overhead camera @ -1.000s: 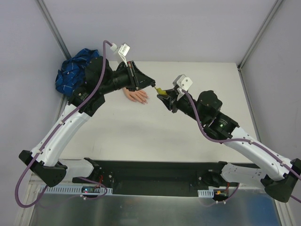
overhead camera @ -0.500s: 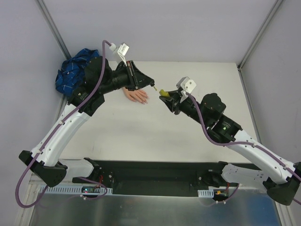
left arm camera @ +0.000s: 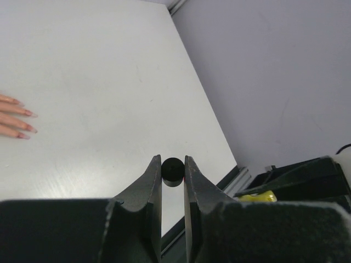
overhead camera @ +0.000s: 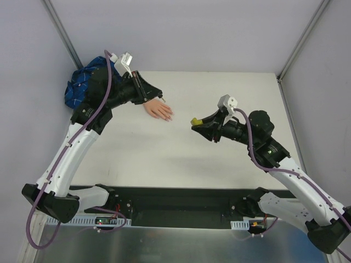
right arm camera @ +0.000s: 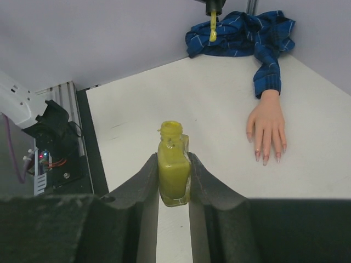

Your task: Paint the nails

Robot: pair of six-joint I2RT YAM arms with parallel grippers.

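The mannequin hand [overhead camera: 157,110] lies palm down at the back left of the table, its blue plaid sleeve [overhead camera: 82,87] bunched in the corner. Its pinkish nails [overhead camera: 169,116] point right; they also show in the left wrist view [left arm camera: 28,123] and the right wrist view [right arm camera: 267,158]. My left gripper [overhead camera: 161,98] is shut on the black brush cap [left arm camera: 173,171], just behind the hand's wrist; its yellow-tipped brush [right arm camera: 213,30] hangs down. My right gripper [overhead camera: 196,125] is shut on the open yellow polish bottle [right arm camera: 174,167], held upright above the table, right of the hand.
Grey walls and metal frame posts [overhead camera: 61,33] close in the table at the back and sides. A black base rail [overhead camera: 175,205] runs along the near edge. A circuit board with wiring [right arm camera: 46,145] sits off the table's edge in the right wrist view.
My left gripper has pulled back left with the brush cap, away from the bottle, to above the hand's wrist. My right gripper has moved toward the near side and right with the bottle.
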